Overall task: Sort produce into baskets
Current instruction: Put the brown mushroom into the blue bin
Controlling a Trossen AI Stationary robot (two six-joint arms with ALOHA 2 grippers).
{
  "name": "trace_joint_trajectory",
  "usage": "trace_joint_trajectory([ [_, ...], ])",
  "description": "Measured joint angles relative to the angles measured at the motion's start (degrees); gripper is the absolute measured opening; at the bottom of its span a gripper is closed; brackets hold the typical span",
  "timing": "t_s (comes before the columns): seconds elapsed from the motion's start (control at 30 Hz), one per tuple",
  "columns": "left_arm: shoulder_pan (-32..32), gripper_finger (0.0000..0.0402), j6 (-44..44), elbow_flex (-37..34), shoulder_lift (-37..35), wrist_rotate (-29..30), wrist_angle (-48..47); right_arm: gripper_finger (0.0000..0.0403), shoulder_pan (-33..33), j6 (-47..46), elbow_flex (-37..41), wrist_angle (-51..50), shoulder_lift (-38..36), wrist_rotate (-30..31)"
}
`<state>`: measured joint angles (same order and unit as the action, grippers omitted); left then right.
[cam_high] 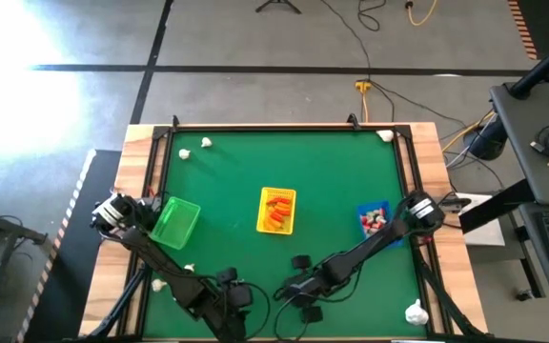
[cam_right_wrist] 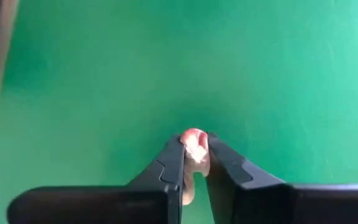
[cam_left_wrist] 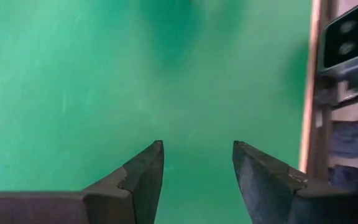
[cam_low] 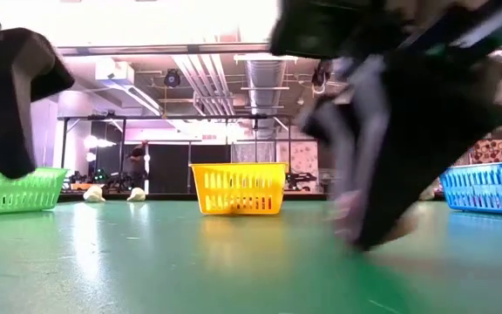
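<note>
Green basket [cam_high: 174, 222] sits at the table's left, tilted, no contents discernible; yellow basket [cam_high: 276, 211] at centre holds orange pieces [cam_high: 275, 215]; blue basket [cam_high: 376, 221] at the right holds red-and-white pieces [cam_high: 375, 220]. Loose cream pieces lie at the far left [cam_high: 205, 143], far right [cam_high: 385, 135], near right corner [cam_high: 416, 311] and near left edge [cam_high: 158, 283] of the green mat [cam_high: 332, 181]. Right gripper [cam_right_wrist: 195, 155] is low over the near-centre mat, arm stretched in from the right side, fingers clamped on a small red-and-white piece [cam_right_wrist: 194, 144] held just off or on the mat, cannot tell which. Left gripper [cam_left_wrist: 197, 163] is at the near edge, left of the right one, arm reaching from the left side, fingers parted with nothing between them, bare mat beneath
</note>
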<state>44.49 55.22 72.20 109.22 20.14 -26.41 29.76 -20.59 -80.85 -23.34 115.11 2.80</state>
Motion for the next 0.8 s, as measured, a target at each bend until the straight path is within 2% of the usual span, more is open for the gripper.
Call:
trace_joint_trajectory([
  [0.13, 0.2, 0.0176, 1.6, -2.1, -1.1, -0.1, 0.9, 0.0033, 0.5, -9.1, 1.3, -13.0, -8.3, 1.8],
  [0.27, 0.8, 0.0176, 1.9, -2.6, -1.6, -0.6, 0.7, 0.0033, 4.6, -20.4, 8.4, -23.1, -21.1, 14.3],
  [0.37, 1.5, 0.0176, 2.9, -2.6, -1.8, -1.0, -0.6, 0.0037, 7.3, -35.1, 15.1, -30.0, -31.2, 19.8],
  [0.43, 1.6, 0.0176, 3.0, -2.6, -2.0, -1.1, -1.0, 0.0043, 7.3, -46.9, 19.1, -35.1, -38.0, 20.0],
  [0.57, 1.5, 0.0176, 2.2, -2.6, -2.1, 1.0, -1.0, 0.0042, 6.6, -67.8, 27.3, -46.1, -47.1, 13.4],
  [0.63, 1.1, 0.0176, 0.2, -2.6, -2.0, 2.6, -0.3, 0.0039, 6.6, -73.8, 30.9, -47.3, -51.4, 13.3],
  [0.8, -0.8, 0.0176, -0.1, -2.3, -2.0, 3.1, -0.3, 0.0039, 4.6, -80.5, 40.3, -42.9, -59.0, 13.5],
])
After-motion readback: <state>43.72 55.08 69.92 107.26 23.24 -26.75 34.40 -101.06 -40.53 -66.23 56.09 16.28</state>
